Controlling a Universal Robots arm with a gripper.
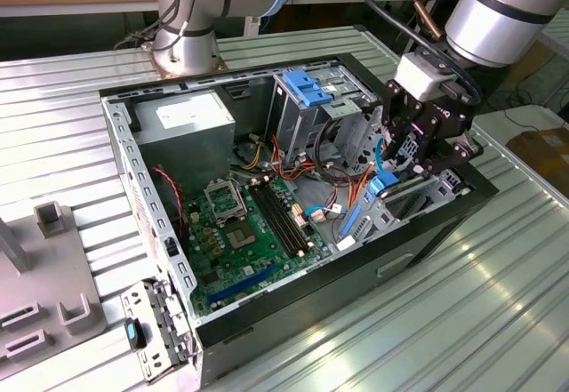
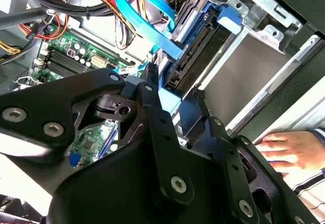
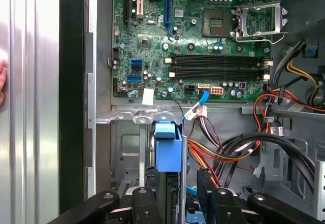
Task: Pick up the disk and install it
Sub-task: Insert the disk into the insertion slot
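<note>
1. Leftmost in the exterior view, grey fixtures (image 1: 53, 232) stand on the ribbed metal table (image 1: 80, 99), well apart from my work.
2. Next comes the open computer case (image 1: 133, 170). Its perforated side rim stands upright, and the power supply (image 1: 182, 118) sits snug in the far corner.
3. The green motherboard (image 1: 240, 232) lies low and flat on the case floor, and above it is the widest open room inside.
4. The tall metal cage (image 1: 307, 121) rises at the far side with a light-blue latch (image 1: 302, 85) on top. Red, orange and black wires (image 1: 342, 183) crowd the gap between cage and bay.
5. My gripper (image 1: 416, 156) hangs over the bay at the exterior view's right end of the case, astride the top edge of the disk (image 1: 384, 186). My grip is still slack, not yet clamped.
6. The disk stands on edge between the bay's metal walls. In the first wrist view its blue tab (image 3: 167, 145) sits just beside the bay's bent metal lip (image 3: 132, 116).
7. In the second wrist view a blue ribbon cable (image 2: 144, 10) loops close past the disk's end.
8. The case's black outer wall (image 1: 462, 205) runs just beside my gripper. In the second wrist view a person's hand (image 2: 289, 150) rests outside it.
</note>
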